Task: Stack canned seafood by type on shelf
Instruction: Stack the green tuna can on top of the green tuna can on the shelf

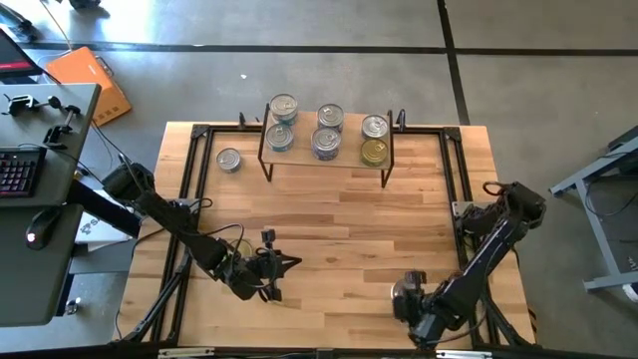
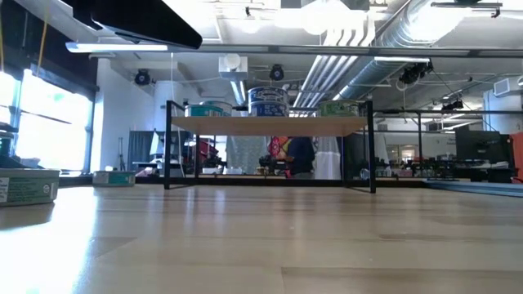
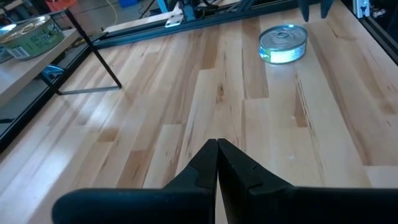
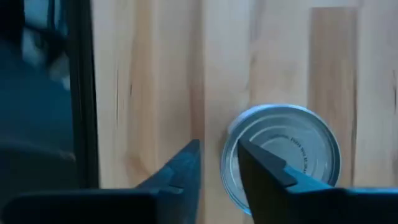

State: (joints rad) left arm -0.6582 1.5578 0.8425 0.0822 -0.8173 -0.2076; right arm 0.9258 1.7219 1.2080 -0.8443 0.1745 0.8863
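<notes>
The shelf (image 1: 302, 152) stands at the table's far middle and carries several tins (image 1: 326, 142), one of them gold-topped (image 1: 374, 153); the low view shows it as a board (image 2: 270, 125) on black legs. One silver tin (image 1: 228, 160) rests on the table left of the shelf. My left gripper (image 1: 277, 264) is shut above bare wood in the near-left area (image 3: 217, 149). My right gripper (image 1: 411, 296) is near the table's near-right edge. Its fingers stand a narrow gap apart (image 4: 217, 148) over the rim of a silver-topped tin (image 4: 292, 149) lying flat on the table. My right gripper comes at the silver-topped tin from above, pointing down. One finger (image 4: 261, 168) shows over the tin's rim (image 4: 231, 152) and the other over bare wood beside it. I cannot tell whether either finger touches the tin.
A black metal frame (image 1: 189, 189) runs along the table's left, right and far edges. A green-labelled tin (image 2: 24, 188) stands close on the left in the low view. Bare wood (image 1: 339, 219) lies between the shelf and both grippers. A desk with a keyboard (image 1: 20, 170) stands left of the table.
</notes>
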